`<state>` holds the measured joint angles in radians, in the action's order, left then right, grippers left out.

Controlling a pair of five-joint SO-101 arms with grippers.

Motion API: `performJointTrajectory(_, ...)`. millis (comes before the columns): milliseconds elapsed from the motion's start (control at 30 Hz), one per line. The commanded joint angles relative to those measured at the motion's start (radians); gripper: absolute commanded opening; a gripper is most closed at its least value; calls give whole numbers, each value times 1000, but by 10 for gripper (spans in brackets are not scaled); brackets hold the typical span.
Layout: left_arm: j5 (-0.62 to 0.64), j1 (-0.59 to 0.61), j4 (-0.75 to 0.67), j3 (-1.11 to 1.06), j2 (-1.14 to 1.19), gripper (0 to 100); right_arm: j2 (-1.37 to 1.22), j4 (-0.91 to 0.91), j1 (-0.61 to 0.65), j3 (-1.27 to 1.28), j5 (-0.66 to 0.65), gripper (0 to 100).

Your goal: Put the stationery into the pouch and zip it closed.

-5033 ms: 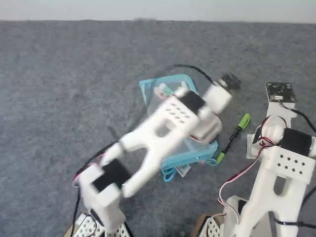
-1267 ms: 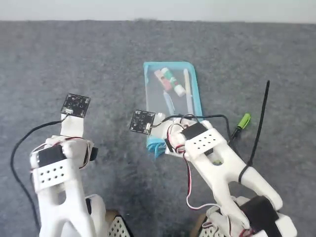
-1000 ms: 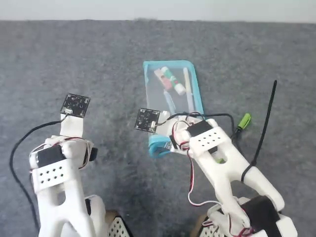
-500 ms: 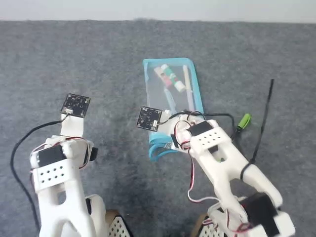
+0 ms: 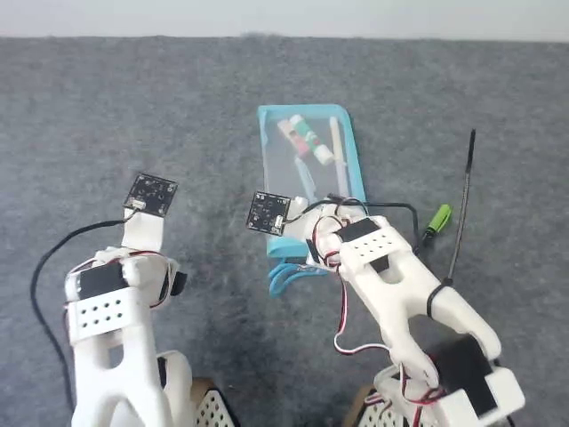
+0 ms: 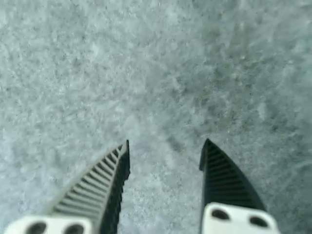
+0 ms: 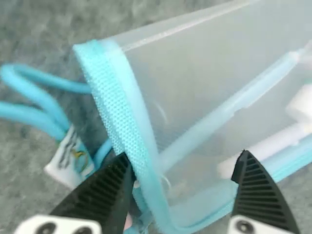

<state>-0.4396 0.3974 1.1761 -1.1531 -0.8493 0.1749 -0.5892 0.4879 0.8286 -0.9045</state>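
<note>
The right hand (image 7: pixel 185 165) hangs released over the near end of the pouch (image 7: pixel 209 97), its two black ribbed fingers spread wide. One finger sits at the blue woven trim (image 7: pixel 117 112) along the pouch's edge, and the other is over the clear panel. Through that panel a pale pen (image 7: pixel 234 102) shows inside. Just beyond the trim, loops of blue cord (image 7: pixel 34 97) and a small white tag (image 7: pixel 66 156) lie on the grey worktop (image 7: pixel 44 29).

From the high view, the pouch (image 5: pixel 311 178) lies flat near the middle of the worktop (image 5: pixel 133 107), its long side running away from the arms. The right arm covers its near end, and the cord (image 5: pixel 284 276) spills out beside that arm. At the far end of the pouch are short white sticks (image 5: pixel 302 138) with coloured bands, and beside them a long pale rod (image 5: pixel 338 151) lies along one edge. Whether the zip is drawn cannot be told.

A green marker (image 5: pixel 436 218) lies outside on the worktop, to the right of the pouch and partly hidden behind the right arm.

The left hand (image 6: pixel 165 146) is also released, fingers apart above bare worktop, well apart from the pouch.
</note>
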Motion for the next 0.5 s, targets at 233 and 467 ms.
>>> performJointTrajectory(233,2,-11,-68,2,-31,224,1,71,-4,-2,84,15)
performJointTrajectory(467,44,-11,-150,-21,-34,222,15,-16,-4,-49,216,7)
